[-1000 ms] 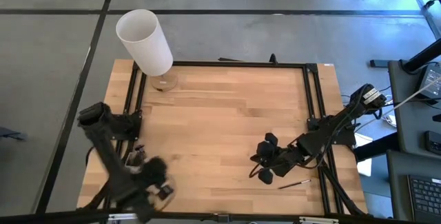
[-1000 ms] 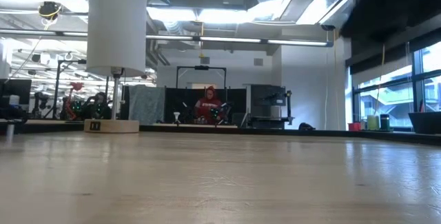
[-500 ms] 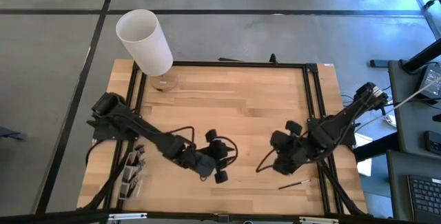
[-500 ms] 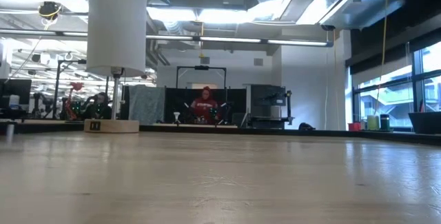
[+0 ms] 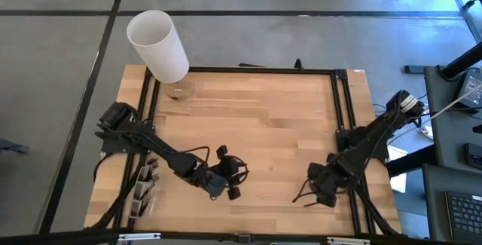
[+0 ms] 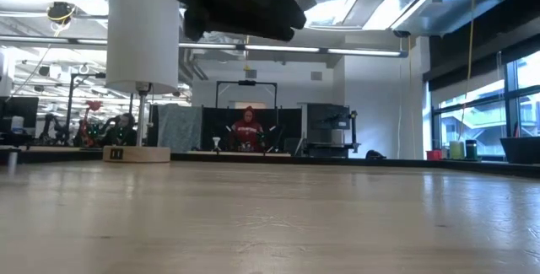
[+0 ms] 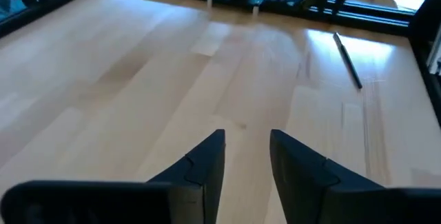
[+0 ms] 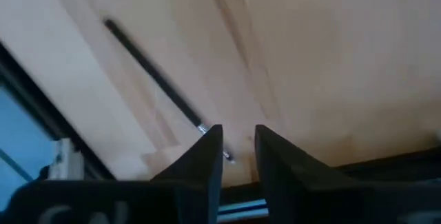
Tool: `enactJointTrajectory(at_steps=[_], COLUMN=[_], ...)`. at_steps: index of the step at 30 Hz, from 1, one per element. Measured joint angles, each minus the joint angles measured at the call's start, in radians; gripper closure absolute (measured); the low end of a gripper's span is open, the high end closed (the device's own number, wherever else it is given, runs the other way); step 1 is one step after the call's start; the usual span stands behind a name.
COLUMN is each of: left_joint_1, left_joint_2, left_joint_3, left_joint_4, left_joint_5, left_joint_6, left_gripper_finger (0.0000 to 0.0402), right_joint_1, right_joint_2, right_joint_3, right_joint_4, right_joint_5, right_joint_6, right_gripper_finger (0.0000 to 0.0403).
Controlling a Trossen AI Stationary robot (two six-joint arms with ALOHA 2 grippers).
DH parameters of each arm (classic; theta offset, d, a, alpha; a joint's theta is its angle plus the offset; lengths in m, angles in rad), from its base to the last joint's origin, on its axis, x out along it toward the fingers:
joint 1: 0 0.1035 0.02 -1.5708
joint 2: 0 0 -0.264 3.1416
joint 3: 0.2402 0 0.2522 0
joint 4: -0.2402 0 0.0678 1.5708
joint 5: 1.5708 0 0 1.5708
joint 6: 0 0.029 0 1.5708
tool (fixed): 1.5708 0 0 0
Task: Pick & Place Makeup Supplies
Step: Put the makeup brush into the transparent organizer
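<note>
Far left edge of the table [image 5: 256, 117]: a rack of makeup brushes [image 5: 144, 187] sits by the frame rail, well apart from both grippers. Back-left corner: tall white cylinder [image 5: 158, 45] on its base, not involved

Left gripper [image 5: 228, 181] hangs over the front-middle of the table, nothing under it. In its wrist view its fingers [image 7: 204, 160] stand a narrow gap apart with bare wood between them, so it holds nothing. That view also shows one brush [image 7: 348, 60] lying flat far ahead, near the opposite frame rail

Right gripper [image 5: 316, 192] is low over the front-right corner, right by the loose brush [image 5: 309, 203] on the wood. Its wrist view has the brush [image 8: 155, 86] running diagonally and ending at the fingers [image 8: 205, 151], its metal end just beside one tip. Jaws stand slightly parted, not clamped on the handle; brush looks flat on the table, not lifted

Risks, my read:
- gap is narrow and the brush sits off-centre toward one finger; closing now could pinch only the tip or push it aside
- thin round handle on smooth wood will likely roll or skid if nudged
- brush lies near the frame rail; a shove could send it under or against the rail
- end grip would let it pivot and drop in transit
- left arm sits mid-table, so a carry toward the rack may cross its path
</note>
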Motion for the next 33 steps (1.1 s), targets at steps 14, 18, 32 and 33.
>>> enactJointTrajectory(at_steps=[14,18,32,33], left_joint_1=[-0.042,-0.057,-0.109,-0.108], left_joint_2=[0.000,0.000,0.000,0.000], left_joint_3=[-0.039,-0.039,-0.060,-0.060], left_joint_4=[0.030,0.030,-0.054,-0.059], left_joint_5=[-0.095,-0.137,-0.262,-0.268], left_joint_6=[-0.025,-0.026,-0.132,-0.139], left_gripper_finger=[0.0297,0.0297,0.0298,0.0297], right_joint_1=[0.233,0.260,0.286,0.287], right_joint_2=[0.009,0.040,0.208,0.208], right_joint_3=[-0.112,-0.112,-0.110,-0.110], right_joint_4=[0.304,0.299,0.328,0.331], right_joint_5=[0.161,0.167,0.046,0.055], right_joint_6=[0.117,0.111,0.018,0.004], right_gripper_finger=[0.0312,0.0312,0.0311,0.0311])
